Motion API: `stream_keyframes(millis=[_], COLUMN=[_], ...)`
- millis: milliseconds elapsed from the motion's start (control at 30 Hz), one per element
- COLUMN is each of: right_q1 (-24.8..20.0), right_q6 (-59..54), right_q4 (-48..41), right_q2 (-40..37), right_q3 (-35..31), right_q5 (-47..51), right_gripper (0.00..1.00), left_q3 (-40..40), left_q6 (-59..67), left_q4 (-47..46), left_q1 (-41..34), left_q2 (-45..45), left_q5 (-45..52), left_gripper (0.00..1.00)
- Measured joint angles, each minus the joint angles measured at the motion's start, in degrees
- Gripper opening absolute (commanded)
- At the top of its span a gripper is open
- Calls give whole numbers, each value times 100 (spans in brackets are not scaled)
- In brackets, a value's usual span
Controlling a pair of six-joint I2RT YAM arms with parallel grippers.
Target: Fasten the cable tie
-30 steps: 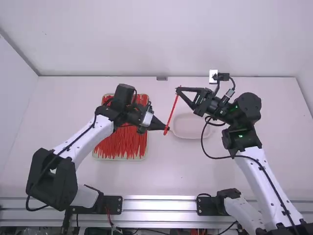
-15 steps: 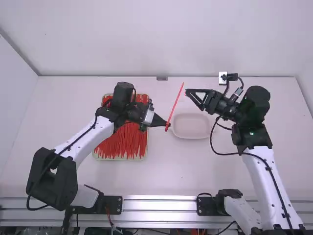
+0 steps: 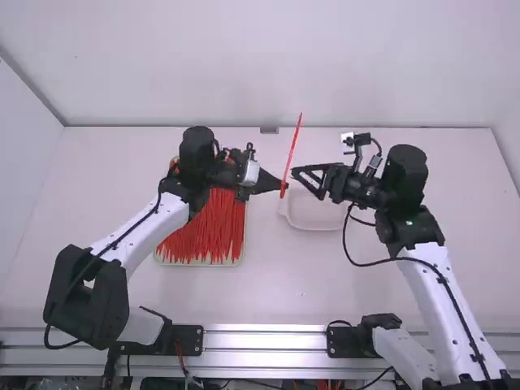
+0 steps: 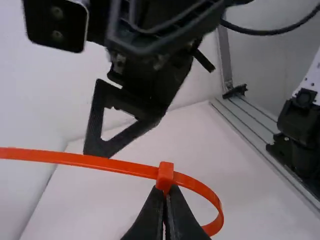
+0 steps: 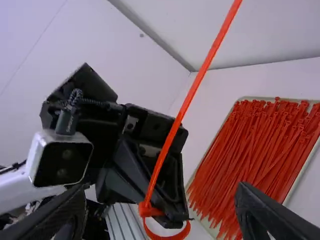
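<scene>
1. Since a second ago the left gripper [image 3: 275, 188] has lifted the thin red plastic cable tie [image 3: 291, 154] higher and turned it more upright. The right gripper [image 3: 305, 180] drew away and has now come back lower, close to the tie's lower end.
2. Left fingers [image 4: 155, 220] are pinched together on the tie's square head. The long strap [image 4: 75, 159] runs away from the head, and a short curl bends round beneath it.
3. Right fingers [image 5: 265, 212] are spread wide and hold nothing. One tip sits just beside the strap, but I cannot tell whether it touches.
4. The tie is held in the air above the white table [image 3: 122, 162], between the flat beige tray [image 3: 199, 262] piled with loose red cable ties [image 3: 203, 227] and the shallow white oval dish [image 3: 317, 225].
</scene>
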Motion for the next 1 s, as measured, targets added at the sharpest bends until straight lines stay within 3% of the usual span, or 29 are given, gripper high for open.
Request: stream_keyframes(millis=[433, 467, 500, 600, 633, 667, 733, 767, 1000], right_q1=[970, 1064, 1084, 1126, 1123, 1126, 1119, 1119, 1115], right_q6=[-114, -116, -103, -107, -107, -118, -92, -111, -116], right_q4=[120, 199, 210, 337, 350, 358, 350, 343, 291], right_q2=[-2, -2, -2, -2, -2, -2, -2, -2, 0], right_q3=[0, 0, 0, 0, 0, 0, 0, 0, 0], right_q5=[938, 1019, 1034, 1117, 1132, 1163, 1215, 1237, 1311], right_gripper=[68, 60, 59, 34, 33, 22, 11, 1, 0], left_q3=[0, 0, 0, -2, 0, 0, -2, -2, 0], left_q6=[-461, -461, -461, -428, -413, -389, -341, -330, -284], left_q4=[127, 87, 68, -96, -122, -179, -214, -212, -205], left_q1=[0, 0, 0, -2, 0, 0, 0, -2, 0], left_q2=[0, 0, 0, 0, 0, 0, 2, 0, 0], left_q5=[101, 118, 120, 122, 122, 122, 144, 168, 234], left_gripper=[2, 2, 2, 2, 2, 2, 2, 2, 2])
